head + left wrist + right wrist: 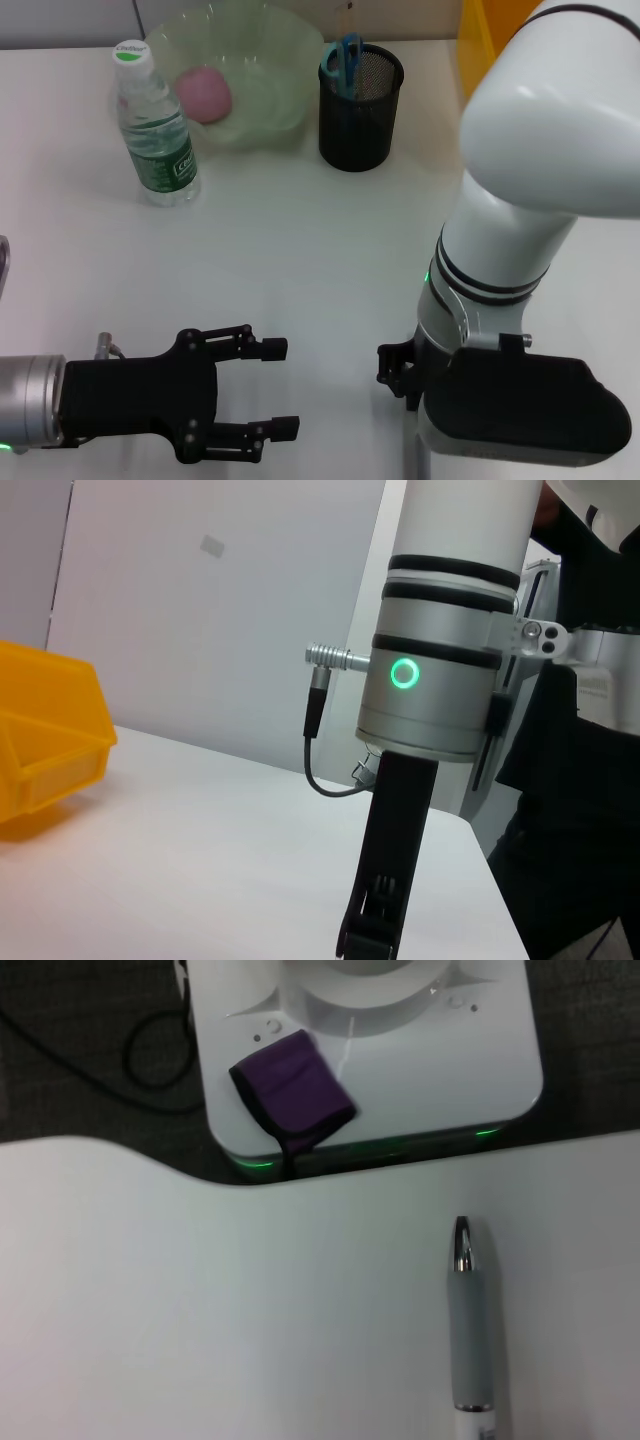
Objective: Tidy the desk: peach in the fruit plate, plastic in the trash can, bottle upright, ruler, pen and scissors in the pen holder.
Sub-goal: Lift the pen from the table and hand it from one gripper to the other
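The right gripper (396, 372) is showing only a small black part in the head view; the white forearm and black wrist housing are covering its fingers, so their spacing cannot be determined. The pen (470, 1335) is running off the right wrist view's edge, hiding its far end. The yellow bin (45, 735) is being cut off by the left wrist view's edge. The scissors (345, 62) are exposing only their blue handles above the pen holder (358, 110) rim.

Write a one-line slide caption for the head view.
Peach in fruit plate, bottle upright, scissors in pen holder; left gripper open near the desk's front edge.
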{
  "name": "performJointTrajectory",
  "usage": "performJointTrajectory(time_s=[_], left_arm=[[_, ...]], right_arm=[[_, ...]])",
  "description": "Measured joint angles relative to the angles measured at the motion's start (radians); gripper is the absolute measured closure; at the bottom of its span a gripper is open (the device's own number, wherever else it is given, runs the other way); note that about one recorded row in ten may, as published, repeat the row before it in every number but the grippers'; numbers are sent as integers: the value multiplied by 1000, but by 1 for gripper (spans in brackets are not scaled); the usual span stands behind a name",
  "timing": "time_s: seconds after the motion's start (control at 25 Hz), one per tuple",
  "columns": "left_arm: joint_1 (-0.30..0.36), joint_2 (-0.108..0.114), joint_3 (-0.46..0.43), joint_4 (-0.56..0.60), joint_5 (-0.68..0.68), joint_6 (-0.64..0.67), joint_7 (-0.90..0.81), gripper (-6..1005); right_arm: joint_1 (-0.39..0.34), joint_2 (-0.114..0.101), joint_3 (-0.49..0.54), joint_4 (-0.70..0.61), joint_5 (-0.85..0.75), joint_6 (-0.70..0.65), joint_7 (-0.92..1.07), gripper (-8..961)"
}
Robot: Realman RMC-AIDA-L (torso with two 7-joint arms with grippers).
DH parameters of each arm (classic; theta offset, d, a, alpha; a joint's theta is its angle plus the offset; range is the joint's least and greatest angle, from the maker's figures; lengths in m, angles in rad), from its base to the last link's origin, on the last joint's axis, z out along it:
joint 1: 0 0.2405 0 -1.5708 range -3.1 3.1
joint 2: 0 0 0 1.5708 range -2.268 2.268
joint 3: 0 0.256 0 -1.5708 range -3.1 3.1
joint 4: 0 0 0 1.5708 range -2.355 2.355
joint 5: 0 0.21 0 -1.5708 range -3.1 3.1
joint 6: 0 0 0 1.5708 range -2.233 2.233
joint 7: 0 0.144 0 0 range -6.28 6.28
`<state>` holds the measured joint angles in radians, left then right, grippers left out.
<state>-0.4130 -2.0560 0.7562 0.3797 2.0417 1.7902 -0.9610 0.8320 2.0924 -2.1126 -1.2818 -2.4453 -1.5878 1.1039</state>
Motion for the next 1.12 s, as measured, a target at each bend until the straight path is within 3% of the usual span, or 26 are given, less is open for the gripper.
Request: performJointTrajectory(time_s=[0.48, 1.0, 1.12], left_arm=[[-3, 8, 0, 8, 0, 10, -25, 214], [-3, 20, -13, 9, -9, 26, -16, 214], [-5, 20, -20, 10, -9, 26, -9, 214]], right_arm=[[-20, -1, 199, -51, 1, -83, 73, 822], [-87, -6, 571, -38, 82, -216, 154, 822], [-93, -7, 617, -22, 101, -230, 185, 821]])
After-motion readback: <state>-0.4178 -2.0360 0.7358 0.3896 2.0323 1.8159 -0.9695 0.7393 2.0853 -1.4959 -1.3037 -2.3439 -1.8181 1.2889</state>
